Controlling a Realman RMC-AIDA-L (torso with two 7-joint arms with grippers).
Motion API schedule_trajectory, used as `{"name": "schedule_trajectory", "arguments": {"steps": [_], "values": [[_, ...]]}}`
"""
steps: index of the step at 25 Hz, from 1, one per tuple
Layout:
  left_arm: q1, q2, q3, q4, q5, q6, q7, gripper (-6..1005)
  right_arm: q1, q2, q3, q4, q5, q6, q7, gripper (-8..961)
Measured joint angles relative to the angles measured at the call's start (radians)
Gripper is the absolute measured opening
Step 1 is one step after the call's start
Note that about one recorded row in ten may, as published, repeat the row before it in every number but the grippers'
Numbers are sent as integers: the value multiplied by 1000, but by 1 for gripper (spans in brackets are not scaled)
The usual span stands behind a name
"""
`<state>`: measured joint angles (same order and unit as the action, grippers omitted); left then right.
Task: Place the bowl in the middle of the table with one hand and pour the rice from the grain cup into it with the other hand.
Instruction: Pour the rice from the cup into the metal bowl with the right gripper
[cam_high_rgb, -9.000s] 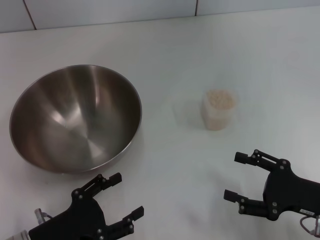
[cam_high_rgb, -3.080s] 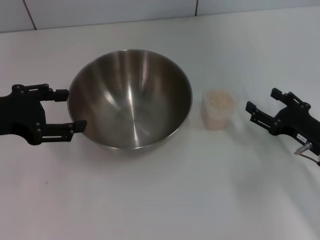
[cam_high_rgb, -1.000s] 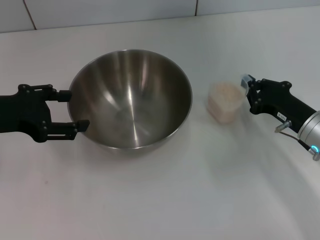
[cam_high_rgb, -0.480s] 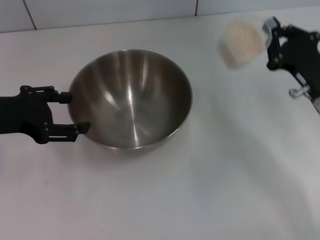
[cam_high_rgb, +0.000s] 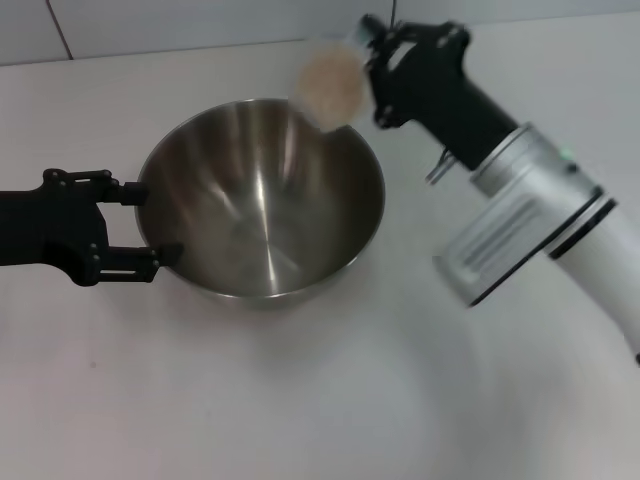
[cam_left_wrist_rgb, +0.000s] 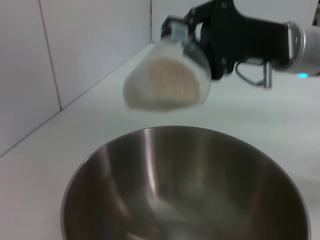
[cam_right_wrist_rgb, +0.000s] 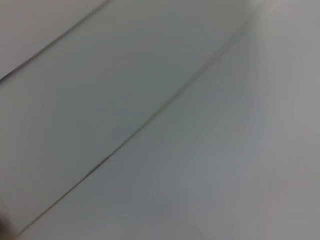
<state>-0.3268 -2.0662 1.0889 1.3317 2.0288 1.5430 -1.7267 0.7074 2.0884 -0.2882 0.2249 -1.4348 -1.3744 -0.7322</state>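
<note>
1. Head view: the large round stainless-steel mixing bowl (cam_high_rgb: 262, 200) stands upright on the plain white bench (cam_high_rgb: 330, 390), a little left of the middle of the view, its shiny brushed inside showing bare metal.
2. The black two-fingered left gripper (cam_high_rgb: 135, 222) sits at the bowl's left side, its jaws spread, one finger (cam_high_rgb: 110, 187) at the rim and the other lower against the outer wall; whether they press the metal cannot be told.
3. The black right gripper (cam_high_rgb: 372, 62), on a silver-white arm with black bands (cam_high_rgb: 530, 225), reaches in from the right, its jaws closed on the small clear plastic grain cup (cam_high_rgb: 328, 85).
4. The cup is held in the air above the bowl's far right rim, tipped on its side with its mouth facing the camera.
5. The off-white, slightly beige rice (cam_high_rgb: 327, 82) fills the cup.
6. Left wrist view: the same tilted cup (cam_left_wrist_rgb: 167, 80) hangs over the far rim of the bowl (cam_left_wrist_rgb: 185, 185), clear of it, with the rice (cam_left_wrist_rgb: 172, 79) heaped inside.
7. Right wrist view: only a blurred white tiled wall (cam_right_wrist_rgb: 100, 90) shows.
</note>
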Motion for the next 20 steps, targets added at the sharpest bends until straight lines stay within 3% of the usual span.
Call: {"name": "schedule_trajectory", "arguments": {"steps": [4, 20], "values": [[-1, 0, 0, 0, 0, 0, 0, 802, 14, 4, 13, 113, -28, 47, -488, 35], [-13, 2, 3, -5, 2, -8, 3, 802, 13, 4, 26, 174, -115, 53, -1151, 55]]}}
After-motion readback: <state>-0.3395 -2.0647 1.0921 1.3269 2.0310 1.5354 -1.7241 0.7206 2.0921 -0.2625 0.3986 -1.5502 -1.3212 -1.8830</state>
